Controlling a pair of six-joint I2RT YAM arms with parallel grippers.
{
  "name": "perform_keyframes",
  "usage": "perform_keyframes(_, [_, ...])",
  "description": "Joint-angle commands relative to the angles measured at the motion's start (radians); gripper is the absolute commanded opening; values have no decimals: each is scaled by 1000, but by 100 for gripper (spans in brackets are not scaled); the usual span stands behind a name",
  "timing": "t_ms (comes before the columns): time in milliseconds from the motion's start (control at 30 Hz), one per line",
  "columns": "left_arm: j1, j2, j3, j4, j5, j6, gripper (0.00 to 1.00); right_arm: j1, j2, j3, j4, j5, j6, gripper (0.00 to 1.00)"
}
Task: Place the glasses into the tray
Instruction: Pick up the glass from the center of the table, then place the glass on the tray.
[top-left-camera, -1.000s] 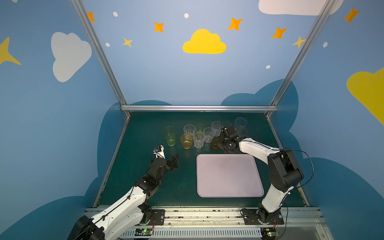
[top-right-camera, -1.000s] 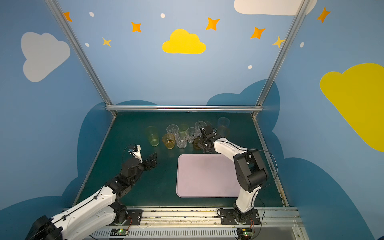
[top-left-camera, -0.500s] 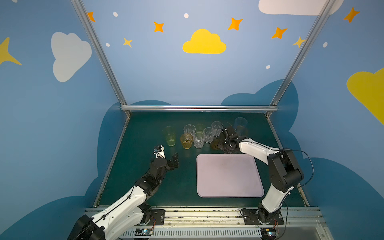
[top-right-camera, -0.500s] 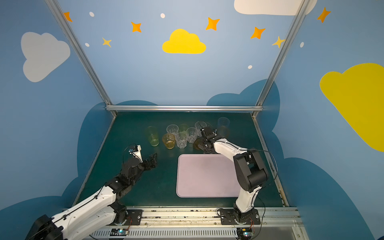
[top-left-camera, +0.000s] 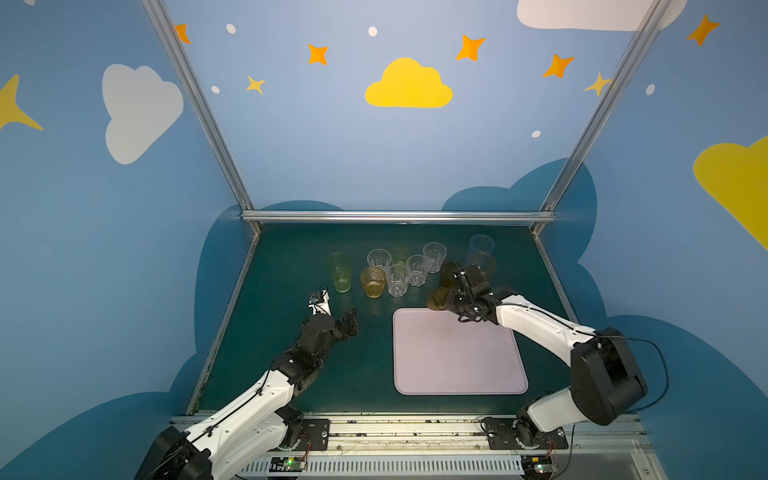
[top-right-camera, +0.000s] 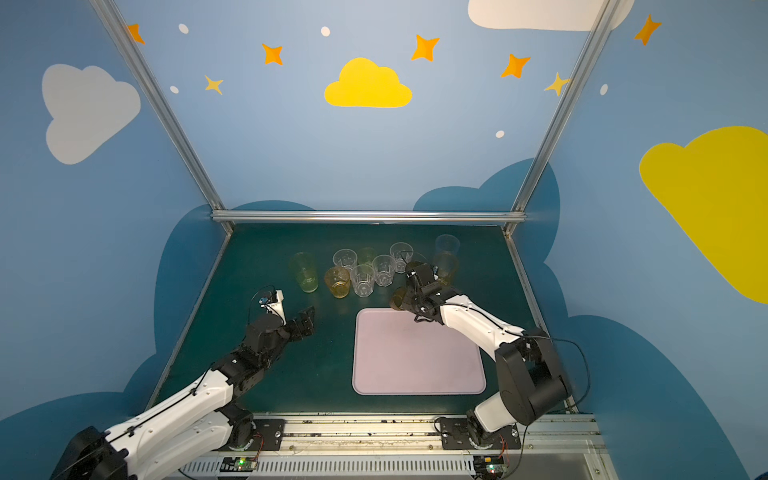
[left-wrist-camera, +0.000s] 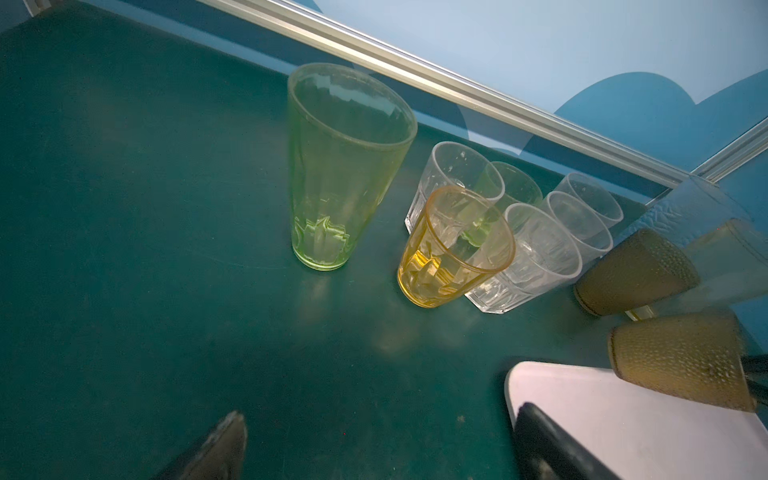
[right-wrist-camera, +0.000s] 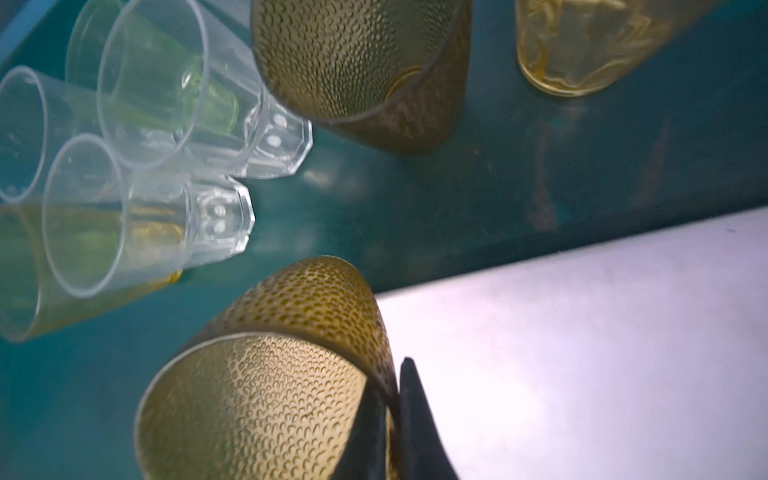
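While your right fingers (right-wrist-camera: 415, 424) pinch the brown glass (right-wrist-camera: 291, 299) by one rim wall | risk: it may swivel, slip or clip the tray (top-left-camera: 457, 374) edge | your left fingers (left-wrist-camera: 220, 444) gape open, idle.

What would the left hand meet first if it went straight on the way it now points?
Probably the short amber glass, roughly ahead of the open left hand, though depth is unclear.

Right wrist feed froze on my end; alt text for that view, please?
The right tool pinches the rim of a dimpled brown glass, beside the edge of the lilac tray. Beyond it on the green table: another brown glass, clear faceted glasses, an amber glass.
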Motion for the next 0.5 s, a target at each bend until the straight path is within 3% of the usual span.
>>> perform_keyframes(0, [4,-32,15,30,101,38,100,-4,-80,-9,-196,-9,-87,0])
perform_keyframes(200, [-14,-14,61,45,289,52,100,-28,-238,7,-481,-5,-146,0])
perform_keyframes(467, [-128,77,169,10,369,57,100,-96,-401,-5,-784,18,-119,0])
